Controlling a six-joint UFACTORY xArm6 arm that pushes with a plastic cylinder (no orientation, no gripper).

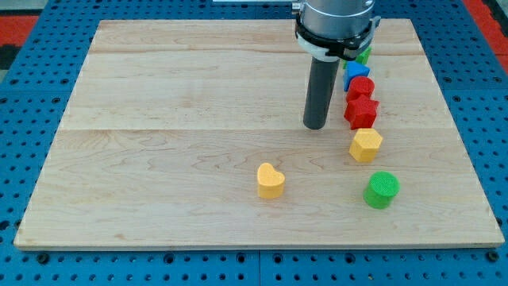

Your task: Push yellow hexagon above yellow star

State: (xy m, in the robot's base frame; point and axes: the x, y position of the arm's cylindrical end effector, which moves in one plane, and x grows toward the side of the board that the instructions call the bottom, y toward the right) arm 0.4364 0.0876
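Observation:
The yellow hexagon (pixel 365 145) lies on the wooden board (pixel 175 119) at the right of the middle. My tip (pixel 315 127) rests on the board to the left of the hexagon and slightly above it, with a small gap between them. A second yellow block (pixel 271 180), which looks heart-shaped, lies toward the view's bottom, below and left of my tip. I cannot make out a yellow star shape.
A column of blocks runs up from the hexagon: a red star (pixel 362 112), a red block (pixel 360 86), a blue block (pixel 356 73), and a green block (pixel 365 55) partly hidden by the arm. A green cylinder (pixel 382 190) lies below the hexagon.

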